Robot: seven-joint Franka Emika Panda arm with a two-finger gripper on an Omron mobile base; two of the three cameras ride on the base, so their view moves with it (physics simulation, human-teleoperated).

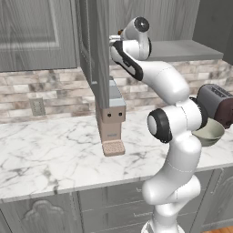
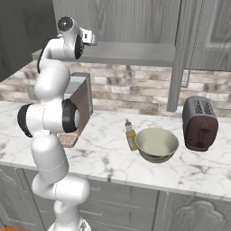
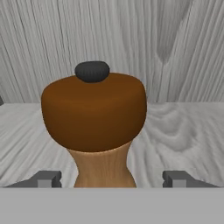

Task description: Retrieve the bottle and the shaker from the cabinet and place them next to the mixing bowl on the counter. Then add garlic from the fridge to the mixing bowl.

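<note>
The shaker (image 3: 94, 127) stands upright on the grey shelf (image 3: 183, 131) inside the cabinet (image 2: 135, 22), close before the back wall. The hand (image 3: 112, 178) is wide, one tip on each side of the narrow waist and apart from it, so it seems placed for closing there. The bottle (image 2: 131, 135) already stands on the surface (image 2: 103, 153) just beside the mixing bowl (image 2: 157, 145), which suggests the shaker is the next item.

Brown shaker (image 3: 94, 127) upright on cabinet (image 3: 175, 127) shelf
</note>
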